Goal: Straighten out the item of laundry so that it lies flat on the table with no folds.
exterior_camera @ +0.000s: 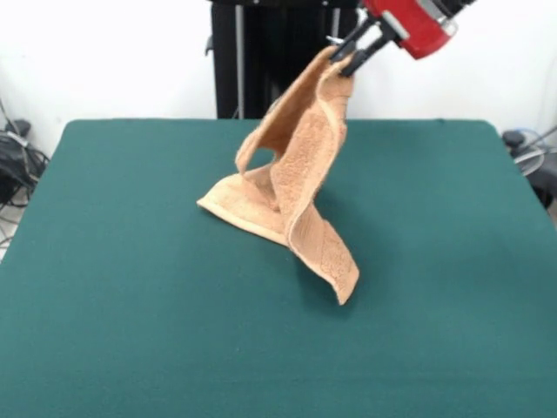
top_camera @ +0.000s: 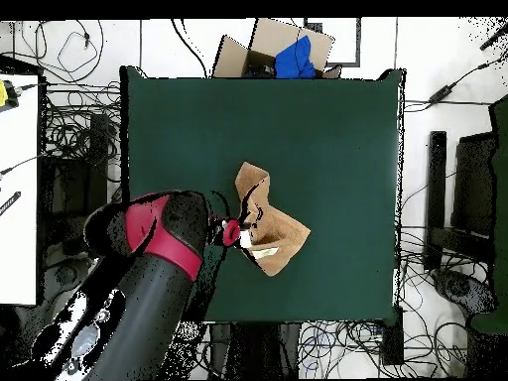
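The red and black arm's gripper (exterior_camera: pixel 346 54) hangs high over the far middle of the large table covered in plain dark green cloth (exterior_camera: pixel 130 305), its 2 dark fingers (exterior_camera: pixel 364 54) pinched on the top edge of the small light-brown terry-cloth towel (exterior_camera: pixel 300 170). The towel hangs from that pinch as a twisted, folded sheet: its upper part is lifted off the table and curls over into a loop, while its lower part trails down to the cloth. There, 1 corner lies flat towards the left of the front view and another longer flap, with a woven border band, runs down towards the camera and ends in a slightly raised tip. In the overhead view the towel (top_camera: pixel 270 226) sits near the table's (top_camera: pixel 327 129) centre, a little towards the robot's side, crumpled with several folds, and the gripper (top_camera: pixel 236 232) meets it at its edge. A brown cardboard box (top_camera: pixel 268 50) holding something blue (top_camera: pixel 295 58) stands on the floor beyond the table's far edge, amid cables (top_camera: pixel 69 129).
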### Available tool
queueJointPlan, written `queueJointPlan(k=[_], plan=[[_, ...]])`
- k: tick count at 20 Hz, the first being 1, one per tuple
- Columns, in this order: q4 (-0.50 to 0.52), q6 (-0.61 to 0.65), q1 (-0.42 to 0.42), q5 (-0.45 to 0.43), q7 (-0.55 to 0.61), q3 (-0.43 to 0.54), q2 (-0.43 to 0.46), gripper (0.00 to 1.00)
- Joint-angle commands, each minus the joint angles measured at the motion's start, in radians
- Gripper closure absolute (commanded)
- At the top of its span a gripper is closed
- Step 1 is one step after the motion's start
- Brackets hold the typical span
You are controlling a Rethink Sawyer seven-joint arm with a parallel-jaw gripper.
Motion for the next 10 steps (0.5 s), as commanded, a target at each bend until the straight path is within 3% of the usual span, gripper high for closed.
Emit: queueJointPlan(k=[1, 10], plan=[[0.085, 0.026, 0.015, 0.101, 0.338, 0.048, 0.031, 1.0], [0.094, 0.048, 0.032, 0.182, 0.34, 0.062, 0.026, 1.0]])
